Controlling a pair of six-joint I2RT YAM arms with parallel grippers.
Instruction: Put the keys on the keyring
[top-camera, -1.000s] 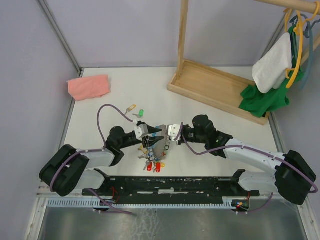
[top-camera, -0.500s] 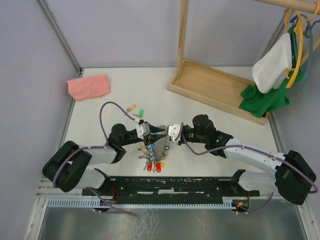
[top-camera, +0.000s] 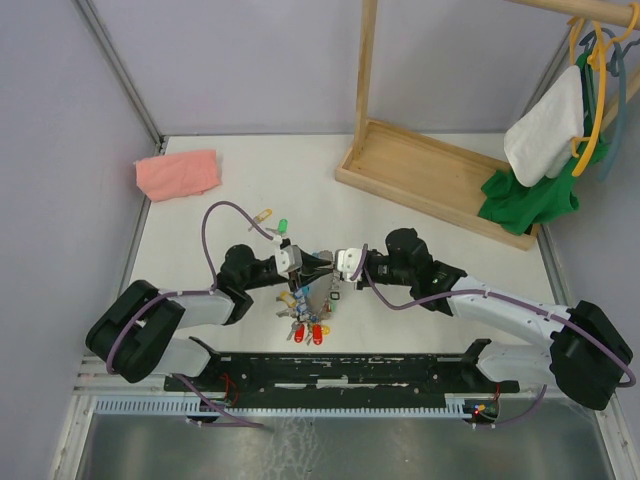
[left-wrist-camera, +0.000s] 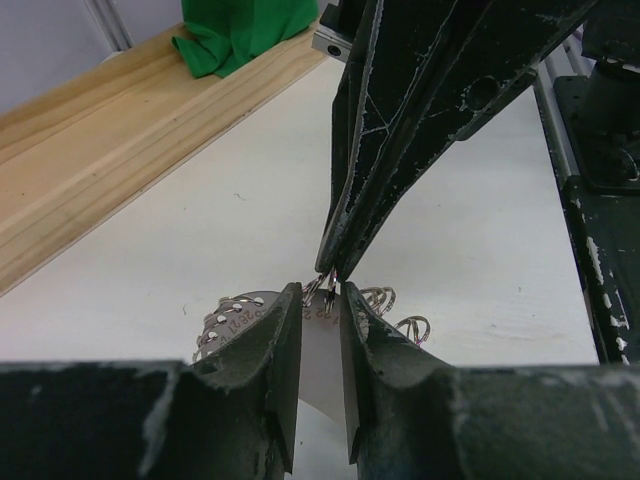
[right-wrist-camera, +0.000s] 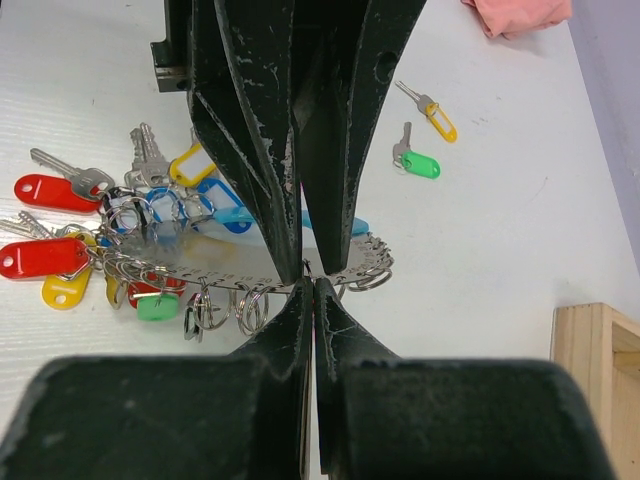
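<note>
The keyring bunch hangs below both grippers, coloured key heads on the table. Its grey curved piece carries several small rings. My left gripper has its jaws slightly open near that piece, which shows beyond the narrow gap between them in the left wrist view. My right gripper is shut on a small ring at the piece's edge, tip to tip with the left one. The tan-yellow key and the green key lie loose on the table beyond, also visible from above.
A pink cloth lies at the far left. The wooden base of a clothes rack stands at the back right, with a green garment and a white cloth hanging over it.
The left gripper has shifted slightly to the right toward the right gripper. The bunch stays hanging in the same place.
</note>
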